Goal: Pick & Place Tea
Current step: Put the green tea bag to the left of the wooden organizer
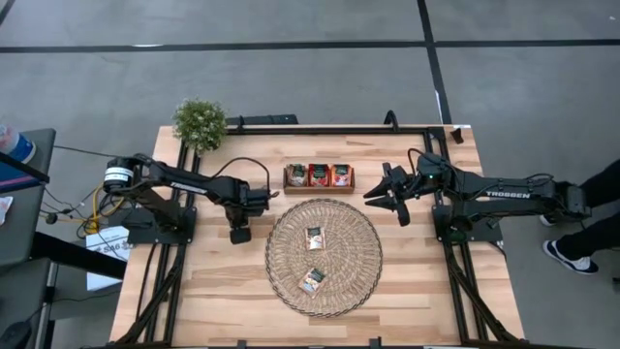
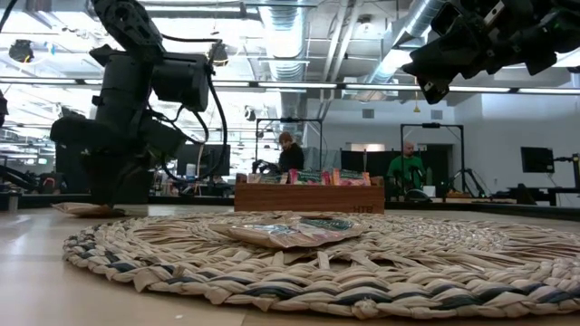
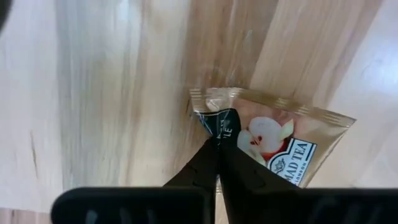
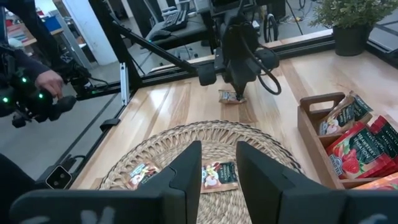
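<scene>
A pale beige tea sachet (image 3: 280,140) with an apple picture lies flat on the bare wood left of the round wicker mat (image 1: 281,262). My left gripper (image 3: 217,142) is down at the table there (image 1: 239,233), shut on that sachet. Two more sachets (image 1: 314,237) (image 1: 312,281) rest flat on the mat. The small wooden tray (image 1: 287,176) beyond the mat holds red and beige sachets standing in its three compartments. My right gripper (image 4: 219,171) hangs open in the air right of the tray (image 1: 381,191), touching nothing. My left gripper pinches the sachet between its two fingers at the dark band (image 3: 225,123) near one corner. The fingers (image 3: 198,165) come from above, pointing down. The sachet lies flat on the table (image 4: 229,96), not lifted.
A potted plant (image 1: 200,123) stands at the table's far left corner. A person's leg and shoe (image 1: 570,254) show beside the table's right side, and a hand (image 4: 48,81) shows off the table. Bare wood lies near and left of the mat.
</scene>
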Available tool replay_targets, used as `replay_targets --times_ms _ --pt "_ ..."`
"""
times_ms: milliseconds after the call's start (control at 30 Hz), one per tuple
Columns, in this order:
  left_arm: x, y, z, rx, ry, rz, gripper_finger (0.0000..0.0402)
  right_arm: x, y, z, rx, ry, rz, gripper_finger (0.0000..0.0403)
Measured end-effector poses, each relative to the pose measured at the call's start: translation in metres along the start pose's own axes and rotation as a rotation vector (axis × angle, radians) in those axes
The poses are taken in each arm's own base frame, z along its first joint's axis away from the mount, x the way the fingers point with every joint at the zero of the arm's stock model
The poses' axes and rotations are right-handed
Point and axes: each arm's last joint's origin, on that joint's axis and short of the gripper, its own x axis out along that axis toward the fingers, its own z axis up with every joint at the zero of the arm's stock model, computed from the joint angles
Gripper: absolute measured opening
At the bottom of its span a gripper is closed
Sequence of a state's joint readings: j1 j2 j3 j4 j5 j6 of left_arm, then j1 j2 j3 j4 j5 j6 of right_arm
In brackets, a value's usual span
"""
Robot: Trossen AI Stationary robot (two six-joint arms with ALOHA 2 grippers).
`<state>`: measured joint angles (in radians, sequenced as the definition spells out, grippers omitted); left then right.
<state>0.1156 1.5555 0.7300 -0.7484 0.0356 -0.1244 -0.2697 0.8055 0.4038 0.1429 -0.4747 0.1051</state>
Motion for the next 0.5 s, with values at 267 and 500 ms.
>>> replay_targets --times_ms 267,500 --pt "-0.017 0.004 -0.008 -0.098 -0.060 0.089 0.0000 0.000 0.000 0.000 0.000 0.000 0.000 0.0092" --pt "-0.042 0.003 -0.009 -0.127 -0.069 0.145 0.0000 0.000 0.000 0.000 0.000 0.000 0.000 0.0092"
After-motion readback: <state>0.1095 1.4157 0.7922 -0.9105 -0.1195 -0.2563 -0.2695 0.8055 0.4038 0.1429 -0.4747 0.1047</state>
